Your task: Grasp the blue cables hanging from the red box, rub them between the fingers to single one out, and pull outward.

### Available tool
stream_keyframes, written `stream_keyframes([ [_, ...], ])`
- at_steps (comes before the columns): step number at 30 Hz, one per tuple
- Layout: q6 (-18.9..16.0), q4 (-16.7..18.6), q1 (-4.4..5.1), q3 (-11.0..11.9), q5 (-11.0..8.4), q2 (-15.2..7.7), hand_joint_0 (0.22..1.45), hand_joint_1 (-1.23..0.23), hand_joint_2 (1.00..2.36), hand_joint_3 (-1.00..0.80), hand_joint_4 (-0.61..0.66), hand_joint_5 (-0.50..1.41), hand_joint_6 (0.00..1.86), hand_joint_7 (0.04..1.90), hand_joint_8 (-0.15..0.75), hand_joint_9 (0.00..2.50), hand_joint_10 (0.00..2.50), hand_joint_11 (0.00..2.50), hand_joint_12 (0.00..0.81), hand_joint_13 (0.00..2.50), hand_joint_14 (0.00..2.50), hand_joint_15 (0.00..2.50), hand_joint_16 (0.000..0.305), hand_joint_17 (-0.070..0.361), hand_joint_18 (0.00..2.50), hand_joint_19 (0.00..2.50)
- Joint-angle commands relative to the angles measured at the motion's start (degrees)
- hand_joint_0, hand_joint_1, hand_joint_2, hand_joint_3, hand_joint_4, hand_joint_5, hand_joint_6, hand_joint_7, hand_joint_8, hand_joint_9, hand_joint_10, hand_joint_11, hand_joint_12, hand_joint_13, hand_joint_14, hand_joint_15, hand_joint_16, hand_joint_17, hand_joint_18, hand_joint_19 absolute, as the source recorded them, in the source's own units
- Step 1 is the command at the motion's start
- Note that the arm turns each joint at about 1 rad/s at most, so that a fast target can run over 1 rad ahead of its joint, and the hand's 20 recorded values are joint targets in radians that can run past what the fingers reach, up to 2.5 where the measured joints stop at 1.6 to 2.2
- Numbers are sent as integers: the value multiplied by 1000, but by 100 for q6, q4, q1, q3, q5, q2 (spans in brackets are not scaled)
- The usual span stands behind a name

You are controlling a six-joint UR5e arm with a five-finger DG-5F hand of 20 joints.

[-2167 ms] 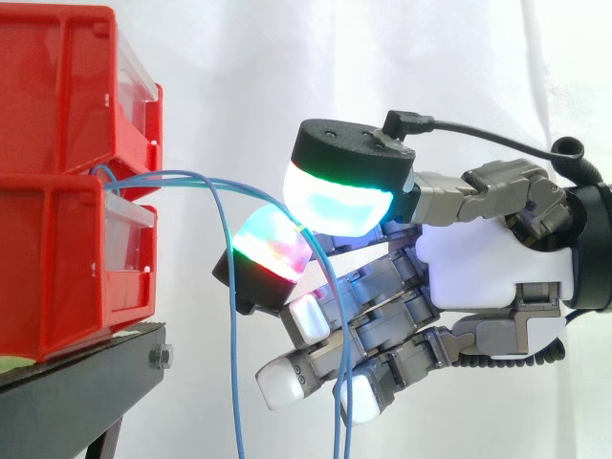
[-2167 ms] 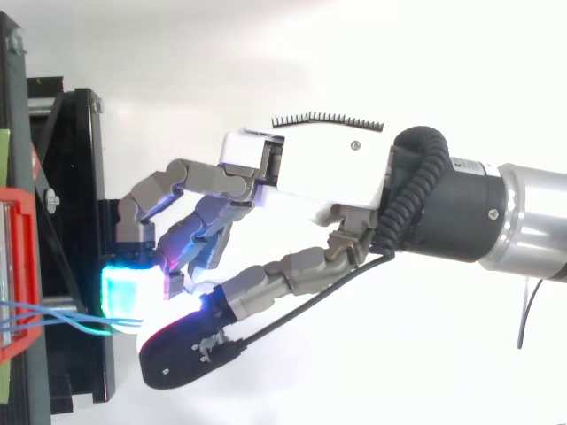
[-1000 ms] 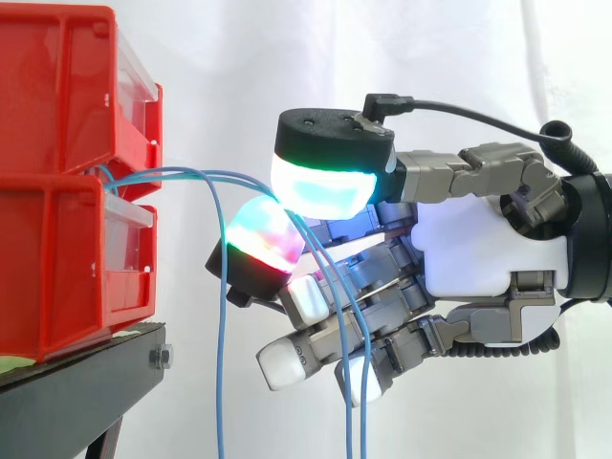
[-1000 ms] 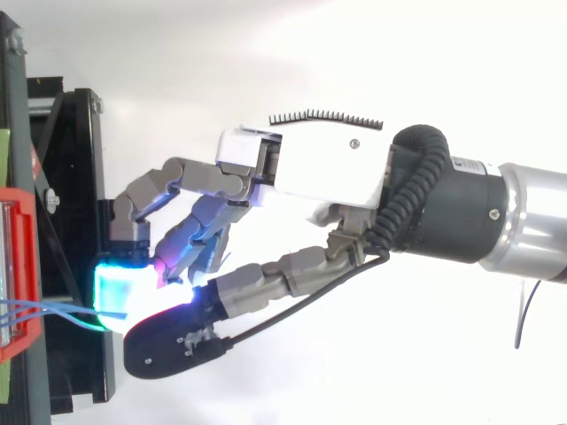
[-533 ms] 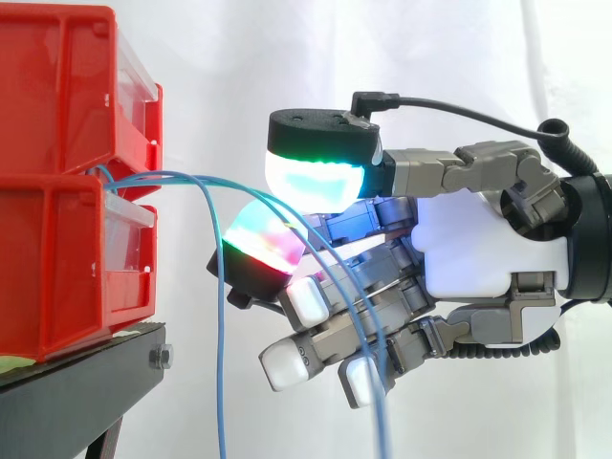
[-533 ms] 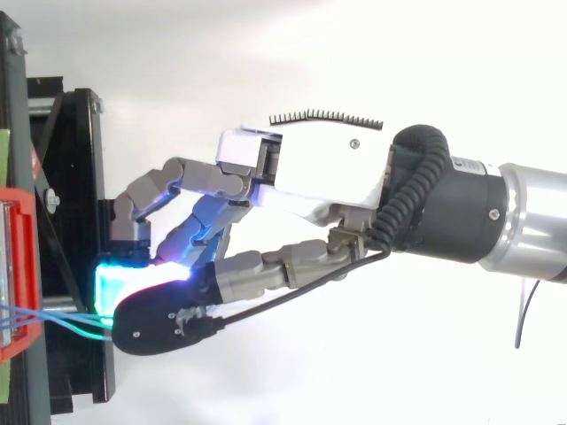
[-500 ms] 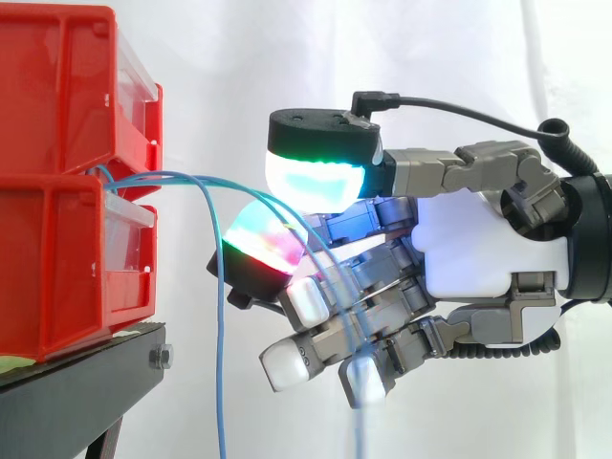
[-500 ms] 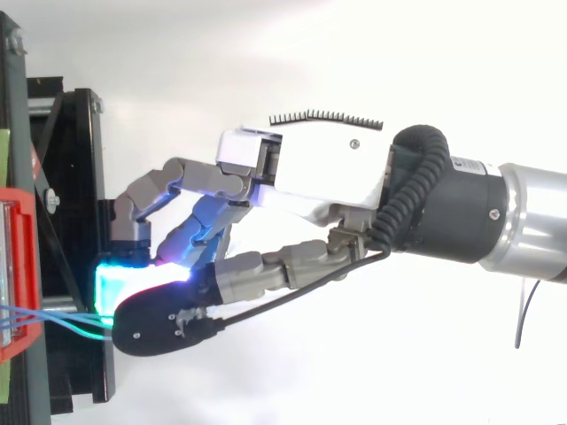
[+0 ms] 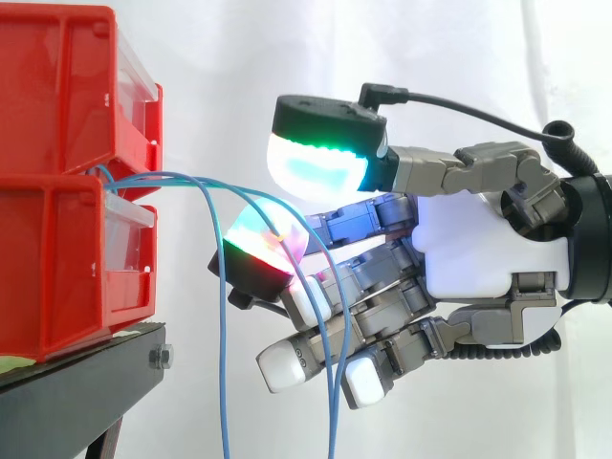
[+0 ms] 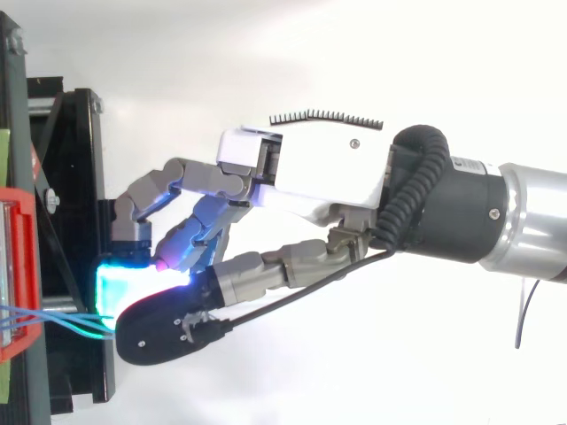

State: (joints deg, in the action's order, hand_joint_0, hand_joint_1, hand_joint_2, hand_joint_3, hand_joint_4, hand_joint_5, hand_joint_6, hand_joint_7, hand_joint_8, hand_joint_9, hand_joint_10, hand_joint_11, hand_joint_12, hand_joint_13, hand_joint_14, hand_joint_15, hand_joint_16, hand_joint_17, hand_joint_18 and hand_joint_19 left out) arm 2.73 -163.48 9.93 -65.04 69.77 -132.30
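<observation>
**Side view: hand is rubbing the strands, one not yet singled out**

Side view is showing the hand [image 9: 478, 258] reaching in from the right with its fingers curled loosely round the blue cables [image 9: 191, 177]. The cables are coming out where the upper red bin [image 9: 57, 86] is sitting on the lower red bin [image 9: 57, 268], arching to the right and then hanging down. Most of them are lying across the glowing finger pad [image 9: 263, 244] and dropping past the lower fingers. The thumb pad [image 9: 311, 167] is hovering just above with a sliver of curtain showing between, so I am reading this as a hooked, slack hold, not a firm pinch. One loose strand [image 9: 222, 363] is hanging on its own, near the bins and crossing the tip of the glowing finger.

To my eye the rubbing step is under way. The next move is calling for the thumb to come down onto the finger pad, roll the strands until one is left, then draw back to the right, away from the bins.

Both bins are standing on the black stand [image 9: 76, 392]. Their clear fronts are giving nothing away; beyond the cables, I cannot tell what is lying inside.

From above, the cables [image 10: 53, 319] are running from the bin edge toward the thumb.
</observation>
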Motion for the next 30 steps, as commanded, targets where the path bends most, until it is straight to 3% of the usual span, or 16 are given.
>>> stream_keyframes([
  [1,0,-9,0,0,1,2,511,-567,1005,-426,218,-178,869,1015,419,926,15,695,484,789,15,453,68,152,917,582],
  [8,0,0,0,0,1,2,498,-589,1001,-475,227,-177,868,1002,425,929,15,703,490,798,15,449,69,154,925,578],
  [13,0,0,0,9,1,2,503,-741,1000,-500,234,-184,874,1002,432,922,14,725,491,799,13,443,68,153,932,568],
  [20,0,0,0,0,1,2,505,-801,1000,-500,239,-181,881,973,434,944,14,736,487,815,14,448,67,152,955,552],
  [30,0,0,0,9,-8,-7,372,-806,1000,-500,270,-163,885,948,496,1014,9,746,544,875,12,443,79,179,1085,503],
])
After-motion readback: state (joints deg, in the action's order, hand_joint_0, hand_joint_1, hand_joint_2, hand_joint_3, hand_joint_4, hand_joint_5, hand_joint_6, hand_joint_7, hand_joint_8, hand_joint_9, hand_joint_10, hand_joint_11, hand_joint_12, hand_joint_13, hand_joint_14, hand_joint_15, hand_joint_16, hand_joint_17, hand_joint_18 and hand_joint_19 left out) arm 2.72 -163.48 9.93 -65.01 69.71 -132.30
